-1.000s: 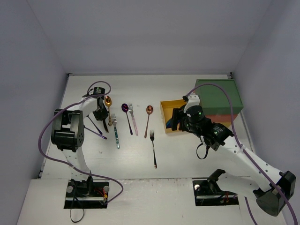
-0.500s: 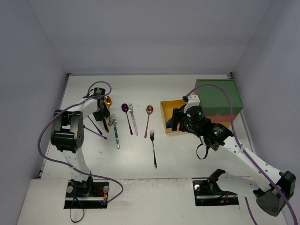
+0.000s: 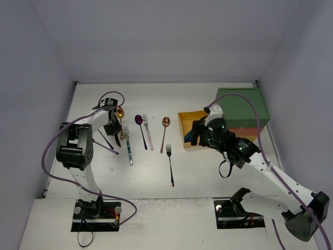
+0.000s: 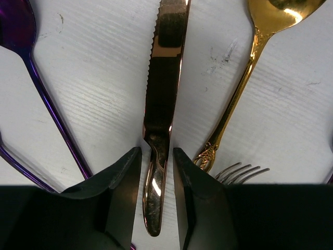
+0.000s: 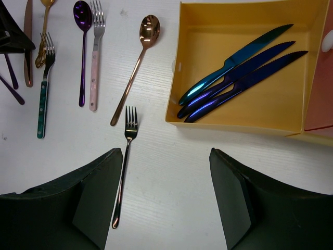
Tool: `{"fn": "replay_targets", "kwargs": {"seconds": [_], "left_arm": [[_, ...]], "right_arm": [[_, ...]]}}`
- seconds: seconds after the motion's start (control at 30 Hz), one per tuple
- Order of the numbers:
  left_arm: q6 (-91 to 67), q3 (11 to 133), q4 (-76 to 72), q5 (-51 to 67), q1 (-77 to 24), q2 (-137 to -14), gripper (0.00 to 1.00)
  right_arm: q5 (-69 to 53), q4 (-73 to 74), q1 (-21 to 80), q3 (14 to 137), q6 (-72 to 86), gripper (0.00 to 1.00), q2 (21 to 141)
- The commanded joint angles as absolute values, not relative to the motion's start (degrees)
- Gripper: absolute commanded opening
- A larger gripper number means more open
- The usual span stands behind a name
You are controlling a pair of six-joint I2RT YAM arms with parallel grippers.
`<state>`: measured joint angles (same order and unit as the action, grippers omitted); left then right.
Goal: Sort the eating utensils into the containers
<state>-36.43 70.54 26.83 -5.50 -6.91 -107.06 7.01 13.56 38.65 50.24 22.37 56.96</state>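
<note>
Knives make up the only finished part so far: three of them [image 5: 239, 73], teal, dark blue and dark purple, lie slantwise in the pulled-out yellow drawer [image 5: 218, 47]. That drawer juts from under the red-orange box [image 5: 320, 94] and the green box [image 3: 242, 107], stacked by the table's [image 3: 208, 94] far right corner. Everything else lies loose on the table in a rough row running from its left edge toward the middle. There is a copper knife [image 4: 166, 78], a gold spoon [image 4: 240, 86] just beside it, a teal-handled fork [image 5: 42, 104], a purple spoon [image 5: 82, 57], a pink-handled fork [image 5: 94, 73], a copper spoon [image 5: 149, 26] and a dark fork [image 5: 124, 166] nearest the front edge. Nearest the left edge are thin purple handles [image 4: 54, 107] whose kind I cannot tell. The left gripper [image 4: 156, 152] is down at the table near the left edge, its jaws standing narrowly on either side of the copper knife's handle. Whether they are actually pressing it or only flanking it, I cannot tell, and the knife lies flat on the table. The right gripper [image 5: 164, 156] hangs spread wide and holding nothing, above the table just beside the yellow drawer's near left corner. By my reckoning the job is roughly a quarter done. The copper knife looks like the piece in hand, probably bound for the yellow drawer. No spoon or fork is visibly sorted, and the two upper boxes appear pushed in.
</note>
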Motion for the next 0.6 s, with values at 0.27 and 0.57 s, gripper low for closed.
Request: {"fn": "replay_targets", "kwargs": {"seconds": [0.27,0.57], "left_arm": [[-34.1,73.1,33.5,-2.6,-7.3,-110.1,0.0],[-34.7,72.2,33.6,0.1,-7.4,-96.4,0.0]], "right_arm": [[5.6,11.2,38.3,50.0,22.8,0.65,55.8],[-2.2,9.3,38.8,52.6,22.9,0.69,56.4]]}}
